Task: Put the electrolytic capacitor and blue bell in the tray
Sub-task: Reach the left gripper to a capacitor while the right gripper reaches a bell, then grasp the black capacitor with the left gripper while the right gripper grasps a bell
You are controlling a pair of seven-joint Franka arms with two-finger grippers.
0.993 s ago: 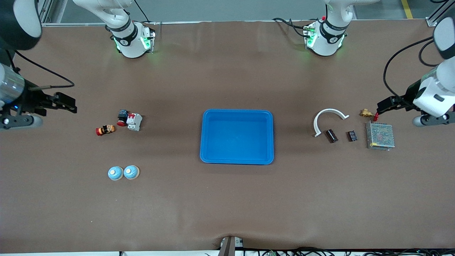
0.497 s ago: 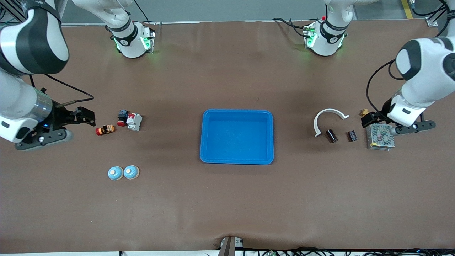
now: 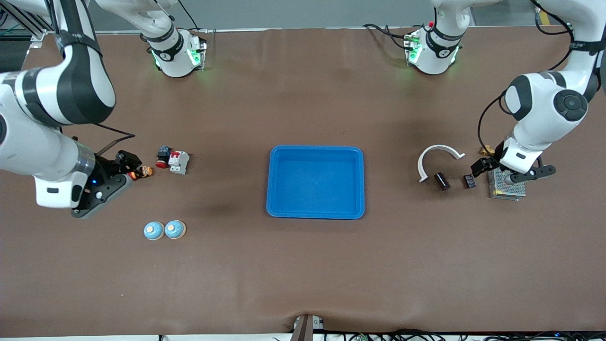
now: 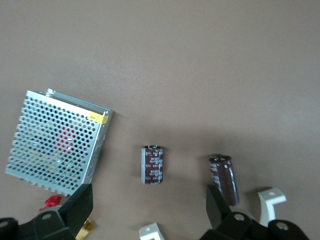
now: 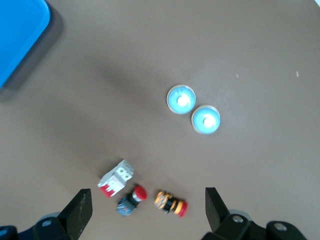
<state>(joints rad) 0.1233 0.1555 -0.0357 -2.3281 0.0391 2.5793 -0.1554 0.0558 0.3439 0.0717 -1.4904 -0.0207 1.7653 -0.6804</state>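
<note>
From the front, the left gripper (image 3: pixel 479 166) covers part of the brass fitting (image 3: pixel 485 151) and a corner of the mesh box (image 3: pixel 507 190). The right gripper (image 3: pixel 127 161) overlaps the orange switch (image 3: pixel 144 171). In the right wrist view only a corner of the tray (image 5: pixel 20 35) shows. The left wrist view cuts off the white clip (image 4: pixel 271 198).
</note>
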